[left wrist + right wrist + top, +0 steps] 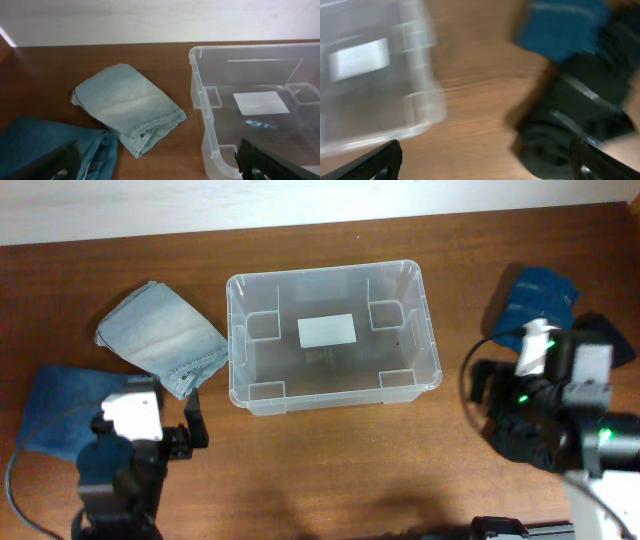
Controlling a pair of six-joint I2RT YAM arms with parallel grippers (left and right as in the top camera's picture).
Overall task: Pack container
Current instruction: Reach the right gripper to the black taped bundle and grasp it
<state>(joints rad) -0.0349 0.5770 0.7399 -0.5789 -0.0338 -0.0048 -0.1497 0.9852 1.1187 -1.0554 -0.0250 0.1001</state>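
Clear glossy plastic container (240,330) — faded denim cloth (160,335), wood-grain table (330,470)

The whole counter (330,470) is seen straight down from overhead. From the left wrist it is viewed low and near, toward the back wall (150,20); the right wrist view is close and blurred. The container (395,365) is shared by all.

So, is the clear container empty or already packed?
The container is empty: only its white label shows inside; the folded jeans lie outside it.

Clear rectangular container (237,340), upright, open top, white label (326,330) on base; lies ahead-right of left gripper (160,167), ahead-left of right gripper (485,162).
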